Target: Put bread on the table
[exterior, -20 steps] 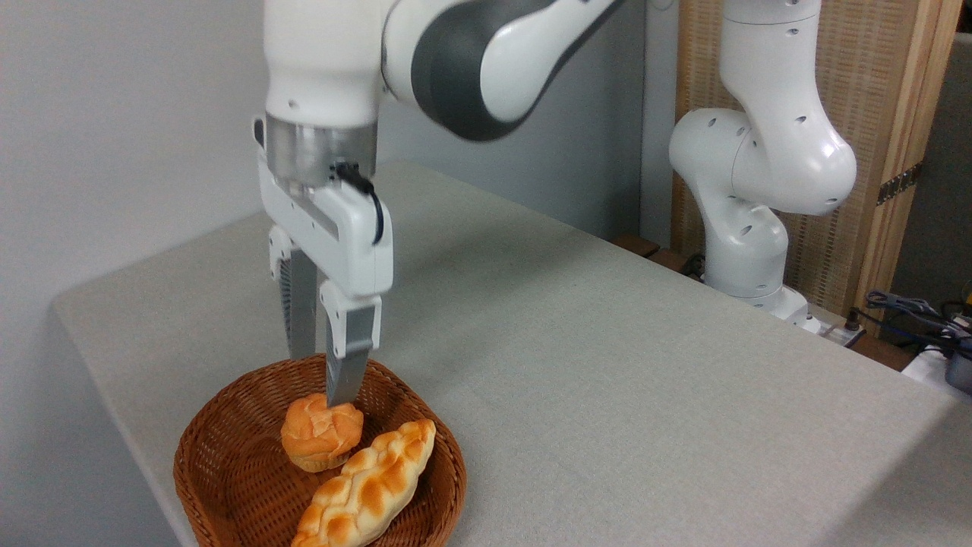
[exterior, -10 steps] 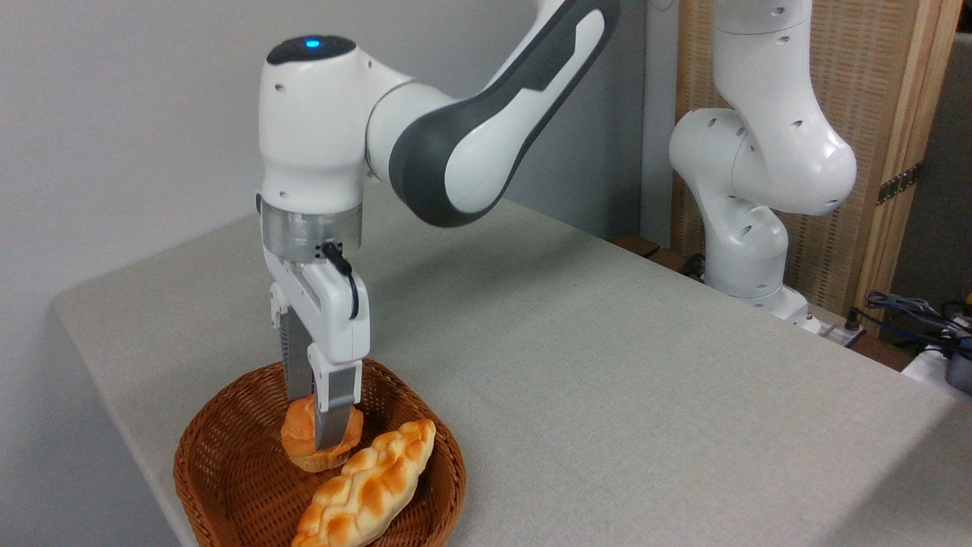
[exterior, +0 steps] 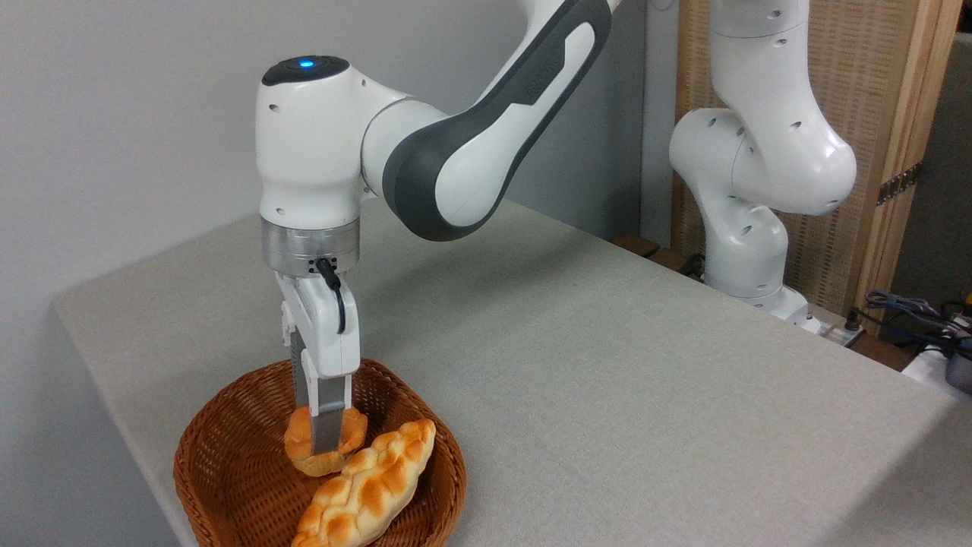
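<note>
Closing on the bun across its middle, the fingers are not yet clamped and it still sits in the basket.

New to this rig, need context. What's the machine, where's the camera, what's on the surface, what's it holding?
It is one white robot arm with a two-finger gripper, filmed by a single fixed camera looking across the table from a corner. On the cloth-covered table sits a brown wicker basket. Inside it are a small round bread and a long braided loaf. The gripper points straight down with its fingers closing on either side of the round bread, which is still in the basket.
</note>
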`<action>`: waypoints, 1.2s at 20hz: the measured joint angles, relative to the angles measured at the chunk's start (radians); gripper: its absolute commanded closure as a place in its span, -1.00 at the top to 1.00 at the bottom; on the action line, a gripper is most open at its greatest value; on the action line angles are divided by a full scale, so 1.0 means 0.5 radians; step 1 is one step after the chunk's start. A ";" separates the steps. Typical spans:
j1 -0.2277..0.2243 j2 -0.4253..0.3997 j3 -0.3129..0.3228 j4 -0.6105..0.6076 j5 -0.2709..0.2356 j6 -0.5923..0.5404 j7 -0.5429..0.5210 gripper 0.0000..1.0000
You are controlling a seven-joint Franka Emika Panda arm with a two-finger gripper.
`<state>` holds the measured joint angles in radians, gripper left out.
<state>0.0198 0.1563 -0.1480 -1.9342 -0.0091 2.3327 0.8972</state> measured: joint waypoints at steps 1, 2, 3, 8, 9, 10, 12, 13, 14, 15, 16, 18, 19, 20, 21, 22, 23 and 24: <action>0.000 0.000 0.000 0.000 0.001 0.000 0.000 -0.54; 0.000 0.000 0.000 0.000 0.001 0.000 0.000 -0.56; 0.000 0.000 0.000 0.000 0.001 0.000 0.000 -0.56; 0.000 0.000 0.000 0.000 0.001 0.000 0.000 -0.56; 0.000 0.000 0.000 0.000 0.001 0.000 0.000 -0.56; 0.000 0.000 0.000 0.000 0.001 0.000 0.000 -0.56; 0.000 0.000 0.000 0.000 0.001 0.000 0.000 -0.56; 0.000 0.000 0.000 0.001 0.001 0.001 0.000 -0.56; 0.000 0.000 -0.001 0.002 0.001 0.001 0.000 -0.55; 0.000 -0.001 -0.001 0.004 0.001 0.001 0.000 -0.55; 0.000 -0.001 -0.001 0.007 0.001 0.001 0.000 -0.48; 0.000 -0.005 -0.001 0.020 0.001 0.003 -0.001 -0.42; 0.000 -0.009 -0.001 0.036 -0.018 0.005 -0.005 -0.42; 0.001 -0.017 -0.001 0.057 -0.060 0.006 -0.009 -0.43; 0.002 -0.031 0.000 0.076 -0.107 0.006 -0.010 -0.43; 0.004 -0.052 0.003 0.088 -0.145 0.005 -0.010 -0.43; 0.008 -0.082 0.010 0.094 -0.176 -0.010 -0.011 -0.43; 0.010 -0.119 0.023 0.097 -0.198 -0.045 -0.011 -0.43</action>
<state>0.0247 0.0969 -0.1365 -1.8859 -0.1083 2.3099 0.8918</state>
